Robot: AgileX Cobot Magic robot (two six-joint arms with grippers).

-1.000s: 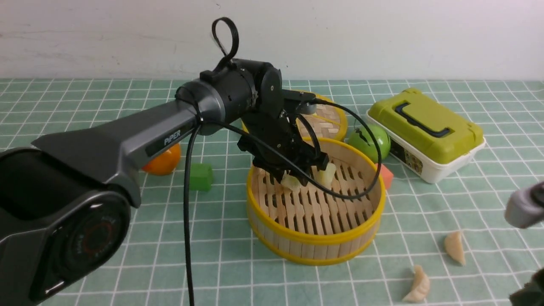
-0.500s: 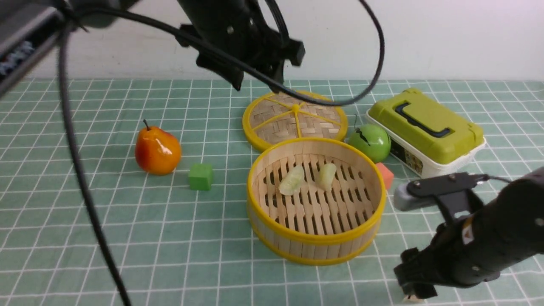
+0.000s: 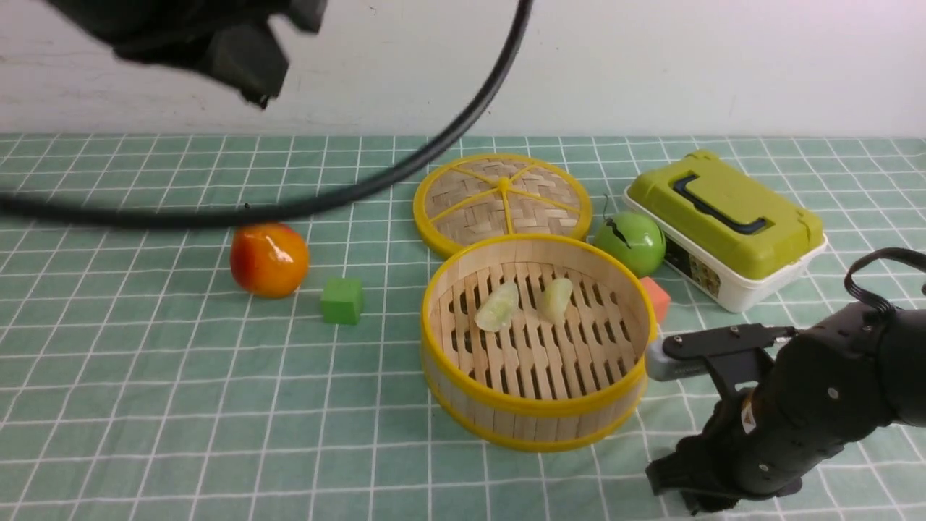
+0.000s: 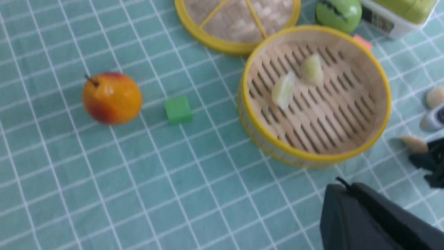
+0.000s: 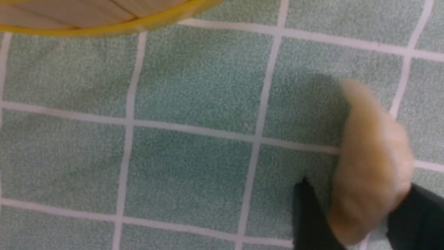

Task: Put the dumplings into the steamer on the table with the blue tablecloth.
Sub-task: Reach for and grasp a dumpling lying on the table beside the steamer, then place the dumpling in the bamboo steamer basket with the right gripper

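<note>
So the steamer point(image 3: 535, 423) is sitting about in the middle of the blue tablecloth point(image 3: 145, 376). Two of the dumplings point(image 3: 497, 307) are lying side by side on its slatted floor, toward the far side, close together but not touching.

The other two are lying out on the cloth to the right of the steamer. They're only showing in the wrist views, since the right arm is covering that spot from the front.

The right gripper point(image 5: 359, 211) is hanging low at the near right, just off the steamer's near-right rim. Its black fingers point(image 5: 310, 218) are closing on the tan dumpling point(image 5: 373, 163) from both sides. It's blurry though, so I can't tell if it's resting on the cloth or lifted off it. The last dumpling point(image 4: 435, 97) is lying loose a bit farther back and to the right.

The left gripper point(image 3: 249, 72) is hovering way up at the far left as a dark smear, jaws closed. Its black cable point(image 3: 434, 152) is sweeping across the scene.

Other stuff that's sitting around:
- The woven lid point(image 3: 503, 202) is lying flat just behind the steamer.
- A green toy watermelon and a small orange cube point(image 3: 658, 298) are sitting at the steamer's far right.
- A lime lunchbox point(image 3: 723, 224) is sitting right of those.
- An orange pear point(image 3: 269, 259) and a green cube point(image 3: 341, 300) are sitting off to the left.
</note>
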